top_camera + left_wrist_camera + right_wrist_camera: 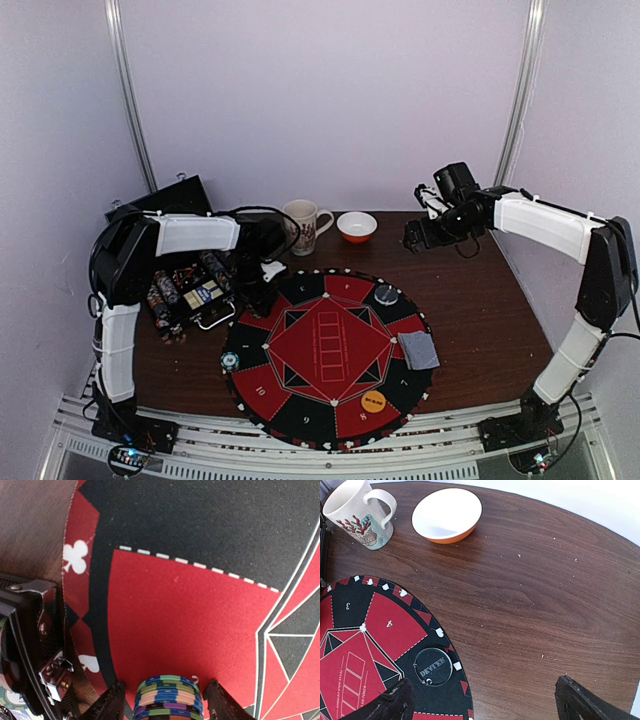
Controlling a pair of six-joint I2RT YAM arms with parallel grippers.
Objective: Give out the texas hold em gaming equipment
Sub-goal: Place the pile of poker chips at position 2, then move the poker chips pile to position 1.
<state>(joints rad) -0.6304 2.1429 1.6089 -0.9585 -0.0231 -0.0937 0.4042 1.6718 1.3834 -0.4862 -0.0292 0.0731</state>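
Note:
A stack of striped poker chips (169, 697) stands on a red panel of the round felt mat (190, 630). My left gripper (166, 685) is open around it, with a small gap between each finger and the stack. In the top view the left gripper (262, 292) is low over the mat's upper left edge. Also on the mat (330, 350) lie another chip stack (231, 361), an orange disc (373, 402), a grey-blue card stack (418, 349) and a dark disc (386, 293). My right gripper (420, 236) hangs open and empty above the table, near the dark disc (433, 666).
The black case (188, 292) holding more chips lies open left of the mat, close beside my left gripper; its latch edge (50, 672) shows in the left wrist view. A mug (305, 225) and an orange-and-white bowl (357, 227) stand behind the mat.

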